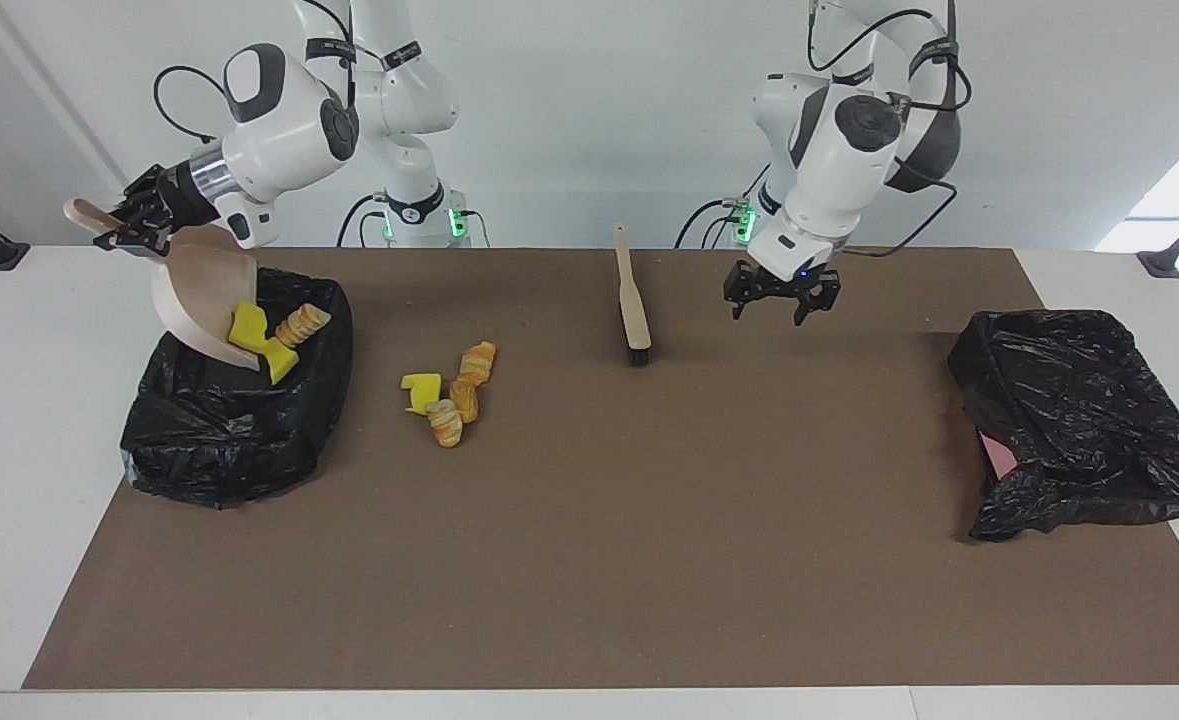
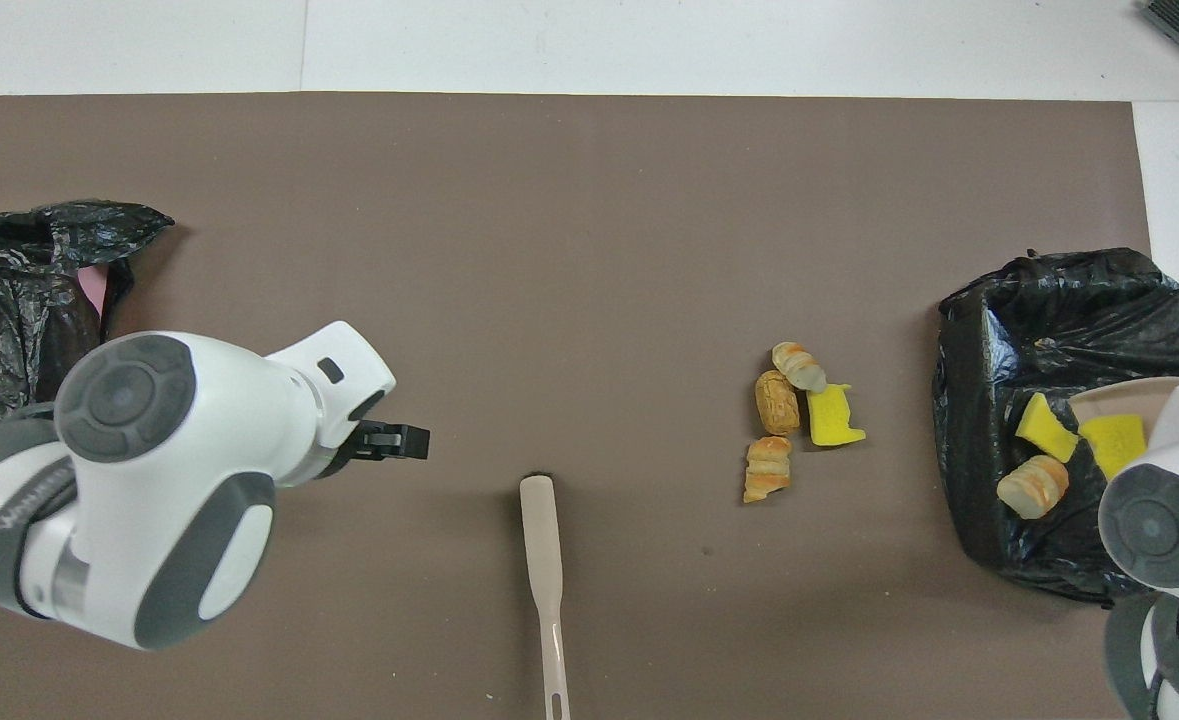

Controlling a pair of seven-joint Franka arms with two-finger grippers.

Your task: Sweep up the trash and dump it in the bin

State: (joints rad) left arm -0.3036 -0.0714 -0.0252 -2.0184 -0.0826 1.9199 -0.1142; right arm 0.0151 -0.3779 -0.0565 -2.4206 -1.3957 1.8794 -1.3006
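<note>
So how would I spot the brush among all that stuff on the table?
Start at the brown mat that covers the table and look along its edge nearest the robots, about midway between the two black bags. The brush lies flat there alone, apart from the scattered scraps: the only long, thin, beige stick, with dark bristles at one end.

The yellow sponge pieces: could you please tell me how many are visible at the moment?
3. One lies on the mat in the loose trash pile. One sits in the black bin. One is on the tilted dustpan's lip over that bin. More could be hidden in the bag folds.
</note>
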